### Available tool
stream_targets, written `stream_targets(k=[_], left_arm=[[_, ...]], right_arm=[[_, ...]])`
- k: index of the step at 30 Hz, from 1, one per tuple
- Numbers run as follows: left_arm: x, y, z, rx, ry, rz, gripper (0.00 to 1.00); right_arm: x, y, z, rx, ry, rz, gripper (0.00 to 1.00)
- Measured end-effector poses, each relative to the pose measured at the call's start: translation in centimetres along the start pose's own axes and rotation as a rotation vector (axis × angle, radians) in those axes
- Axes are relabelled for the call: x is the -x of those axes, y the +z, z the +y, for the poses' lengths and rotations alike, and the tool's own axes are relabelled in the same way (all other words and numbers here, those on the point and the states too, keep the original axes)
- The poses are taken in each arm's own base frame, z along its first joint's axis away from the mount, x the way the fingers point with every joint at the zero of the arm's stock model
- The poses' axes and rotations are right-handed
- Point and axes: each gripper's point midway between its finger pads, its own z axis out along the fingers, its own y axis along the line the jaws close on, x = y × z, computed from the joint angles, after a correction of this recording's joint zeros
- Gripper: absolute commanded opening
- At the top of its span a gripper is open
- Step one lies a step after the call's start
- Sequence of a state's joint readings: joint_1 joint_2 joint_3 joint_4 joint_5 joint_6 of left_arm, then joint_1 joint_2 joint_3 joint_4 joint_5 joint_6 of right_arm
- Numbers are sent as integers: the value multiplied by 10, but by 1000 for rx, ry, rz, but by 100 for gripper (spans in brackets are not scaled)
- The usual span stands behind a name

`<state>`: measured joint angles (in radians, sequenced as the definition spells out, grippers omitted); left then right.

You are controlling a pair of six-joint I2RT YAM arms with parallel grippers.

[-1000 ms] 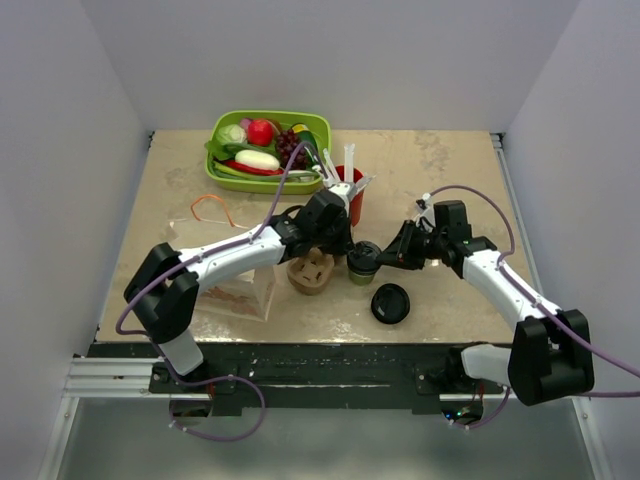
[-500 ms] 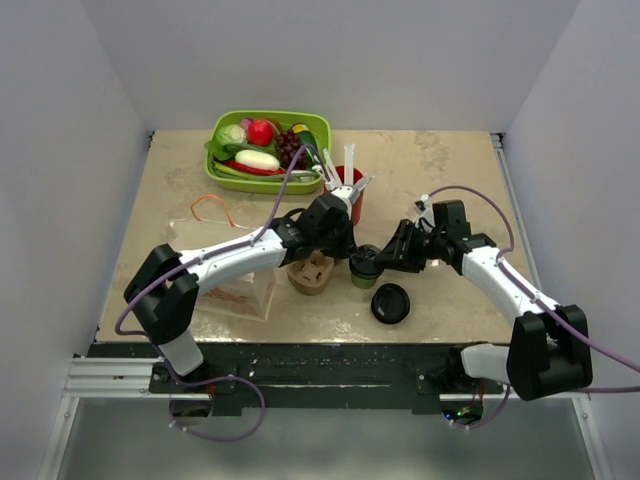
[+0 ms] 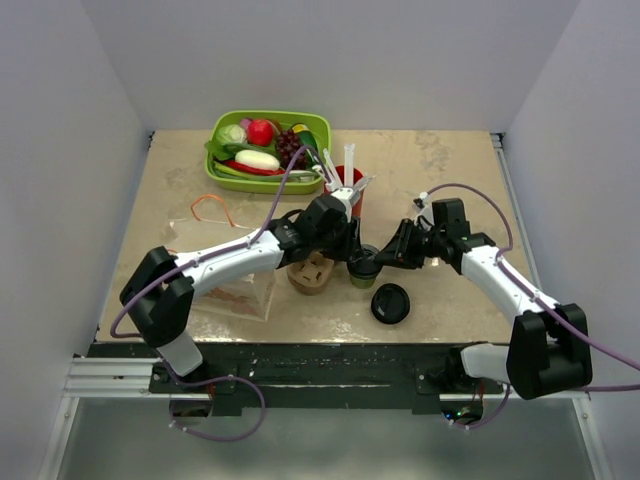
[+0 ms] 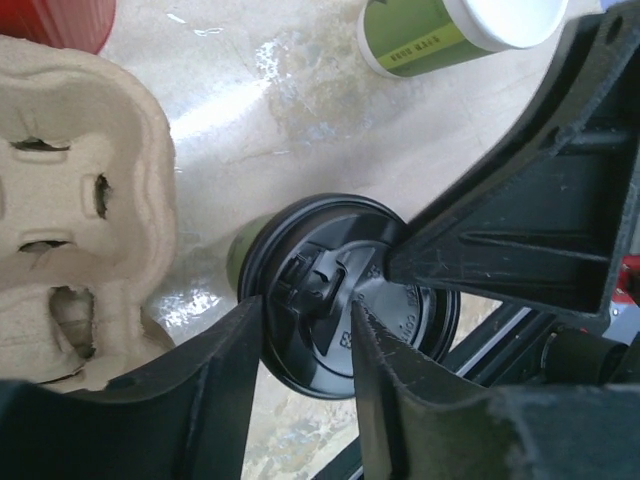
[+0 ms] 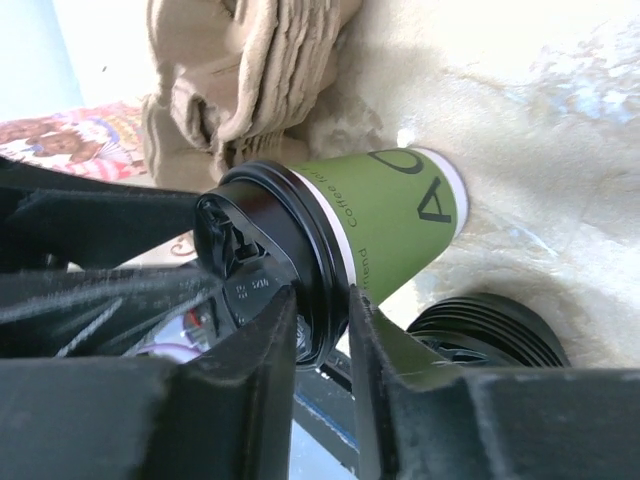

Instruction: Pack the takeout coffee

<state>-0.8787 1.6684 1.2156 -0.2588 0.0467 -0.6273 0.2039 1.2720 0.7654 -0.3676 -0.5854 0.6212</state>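
Note:
The takeout coffee (image 3: 362, 267) is a green paper cup (image 5: 390, 225) with a black lid (image 4: 340, 290), standing just right of the brown carrier (image 3: 311, 272). My right gripper (image 5: 320, 300) is slightly open at the lid's rim, one finger on each side; in the top view it (image 3: 383, 260) reaches the cup from the right. My left gripper (image 4: 305, 320) hovers over the lid from the left with its jaws apart and nothing clamped between them; from above it (image 3: 345, 248) sits at the cup's upper left.
A loose black lid (image 3: 390, 303) lies in front of the cup. A red cup with white sticks (image 3: 350, 195) stands behind it. A second green cup (image 4: 450, 35) shows in the left wrist view. A green tray of food (image 3: 318, 125) is at the back, and a paper bag (image 3: 240, 290) at the left.
My left gripper has gone from shut to open over the lid. My right gripper has stayed at the cup and opened slightly at the lid's rim.

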Motion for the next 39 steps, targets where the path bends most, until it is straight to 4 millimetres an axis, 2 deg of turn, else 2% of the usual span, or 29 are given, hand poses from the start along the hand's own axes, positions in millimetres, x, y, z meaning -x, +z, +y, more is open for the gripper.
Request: stream_targets(k=[5, 9, 12, 16, 22, 28, 32, 35, 39], left_arm=[[-3, -5, -5, -14, 18, 12, 54], [-8, -8, -1, 1, 23, 34, 62], [-17, -10, 4, 24, 22, 70, 66], [-17, -13, 6, 35, 22, 72, 71], [-6, -24, -1, 14, 22, 32, 82], [8, -24, 3, -3, 3, 0, 100], [15, -18, 6, -21, -11, -14, 100], [12, -9, 6, -38, -13, 4, 99], [4, 2, 5, -60, -13, 33, 92]], right_arm=[[6, -5, -4, -53, -39, -16, 56], [7, -9, -5, -78, -69, -7, 65], [8, -11, -2, -73, -83, -4, 68], [4, -11, 2, -45, -85, 14, 70], [2, -15, 4, -44, -84, 16, 72], [2, -30, 1, -99, -78, -40, 71], [-1, -33, 6, -72, -58, -63, 71], [-8, -29, 1, -73, -25, -43, 71], [-13, -25, -3, -77, 5, -29, 69]])
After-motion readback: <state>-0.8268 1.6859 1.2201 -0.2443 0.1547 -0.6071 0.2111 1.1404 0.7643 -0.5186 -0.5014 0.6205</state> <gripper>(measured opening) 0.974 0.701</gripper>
